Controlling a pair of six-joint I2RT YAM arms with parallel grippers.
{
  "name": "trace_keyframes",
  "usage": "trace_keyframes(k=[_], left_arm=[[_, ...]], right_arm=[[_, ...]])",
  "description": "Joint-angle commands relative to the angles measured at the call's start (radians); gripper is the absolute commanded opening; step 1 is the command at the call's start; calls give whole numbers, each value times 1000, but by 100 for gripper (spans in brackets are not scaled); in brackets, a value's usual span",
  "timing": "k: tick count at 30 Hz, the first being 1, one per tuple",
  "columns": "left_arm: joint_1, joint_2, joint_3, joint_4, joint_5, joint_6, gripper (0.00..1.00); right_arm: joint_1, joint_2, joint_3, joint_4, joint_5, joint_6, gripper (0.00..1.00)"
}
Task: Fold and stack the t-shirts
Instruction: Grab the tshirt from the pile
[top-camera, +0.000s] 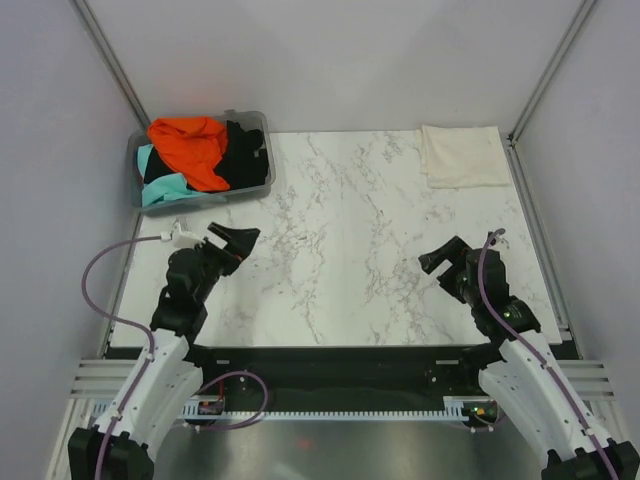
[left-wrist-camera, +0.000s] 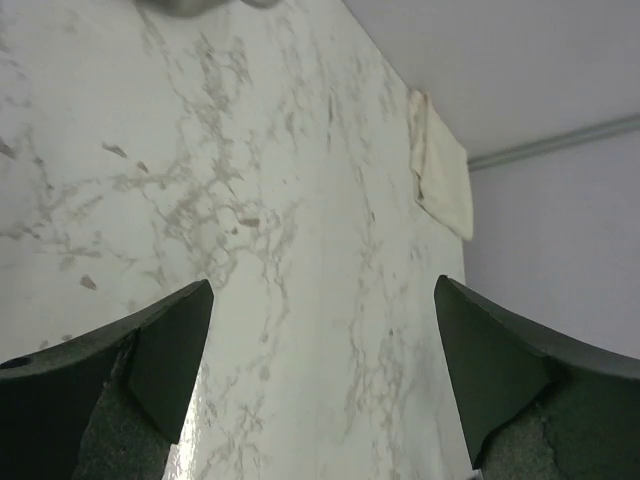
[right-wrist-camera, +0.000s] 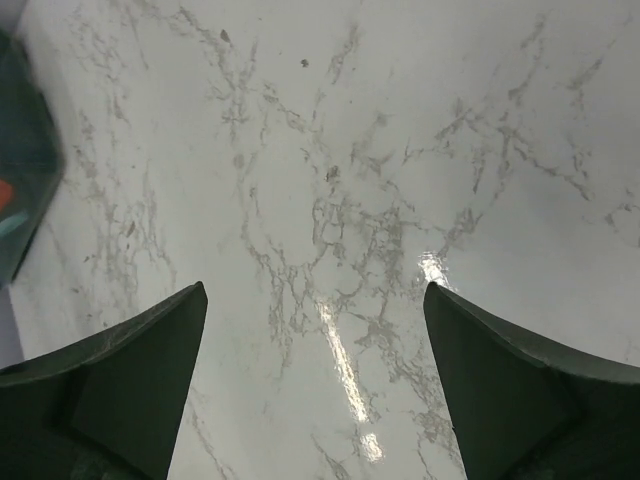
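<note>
Left gripper (top-camera: 236, 243): wide, empty
Right gripper (top-camera: 440, 262): wide, empty
Clear grey plastic bin (top-camera: 252, 116): orange-red t-shirt (top-camera: 190, 145), black t-shirt (top-camera: 245, 158), teal t-shirt (top-camera: 165, 190)
Cream-white cloth t-shirt (top-camera: 463, 155): folded, far-right corner

Cream t-shirt (top-camera: 464, 155) folded far-right; coloured t-shirts (top-camera: 190, 150) heaped far-left.

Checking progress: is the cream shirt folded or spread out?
Folded: the cream shirt is a compact neat rectangle, no sleeves showing.
</note>
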Motion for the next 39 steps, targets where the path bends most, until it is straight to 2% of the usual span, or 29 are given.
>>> trace_keyframes(k=[1, 3, 4, 5, 7, 9, 11, 14, 15, 16, 18, 19, 24, 28, 31, 37, 39], left_arm=[[11, 181, 195, -143, -300, -8, 100], [21, 281, 344, -300, -388, -40, 100], [29, 373, 424, -312, -436, -22, 100], [61, 415, 455, -264, -441, 60, 100], [112, 505, 533, -170, -339, 162, 100], [172, 648, 610, -127, -320, 230, 100], [234, 793, 740, -127, -315, 273, 100], [270, 932, 922, -127, -288, 369, 95], [287, 1022, 972, -131, -283, 389, 94], [294, 1076, 1075, -145, -253, 426, 93], [311, 1219, 1183, -171, -228, 466, 89], [313, 1264, 1292, -217, -248, 480, 88], [325, 1498, 1547, -229, -356, 437, 88], [325, 1620, 1702, -231, -397, 411, 87], [327, 1737, 1826, -231, -381, 394, 85], [364, 1907, 1964, -168, -276, 209, 81], [376, 1947, 1994, -168, -265, 155, 76]], right_arm=[[5, 75, 144, -112, 75, -64, 98], [5, 127, 191, -151, 82, -106, 98], [4, 145, 238, -159, 73, -130, 98], [5, 177, 267, -172, 56, -156, 98], [5, 208, 353, -205, 43, -193, 98], [4, 239, 402, -230, 52, -242, 98], [5, 265, 448, -224, 52, -282, 98], [5, 303, 475, -193, 53, -334, 98], [4, 316, 481, -186, 56, -345, 98], [4, 342, 493, -185, 67, -363, 98], [0, 369, 507, -181, 76, -385, 98], [-3, 385, 520, -179, 94, -399, 98], [-38, 466, 544, -173, 136, -410, 98], [-69, 497, 554, -159, 142, -406, 98], [-85, 524, 559, -149, 144, -406, 98], [-108, 561, 565, -153, 138, -402, 98], [-118, 570, 567, -156, 135, -397, 98]])
